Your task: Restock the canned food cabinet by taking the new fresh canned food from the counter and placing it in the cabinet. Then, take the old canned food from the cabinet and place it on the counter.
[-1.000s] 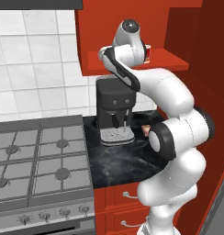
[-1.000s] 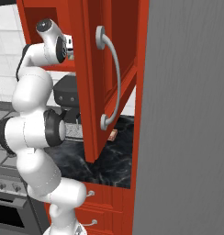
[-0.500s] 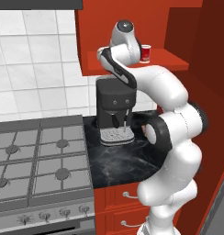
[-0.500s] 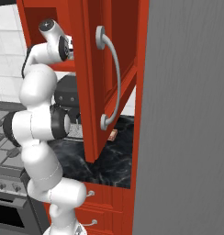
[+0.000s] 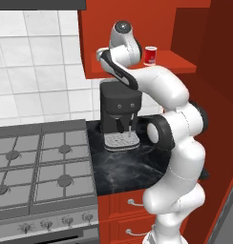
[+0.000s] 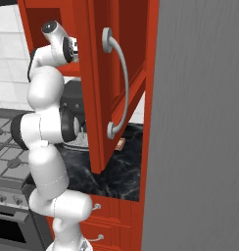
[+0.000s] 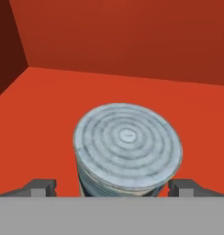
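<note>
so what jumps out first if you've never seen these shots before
The white arm reaching up into the red cabinet dominates both base views. On the cabinet shelf stands a red can, upright, right of the arm's top joint. In the hand view a second, greyish can with a ringed silvery top sits on the shelf between the open gripper's fingertips.

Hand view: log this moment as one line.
gripper: open, straddling old canned food | new fresh canned food: upright on cabinet shelf
</note>
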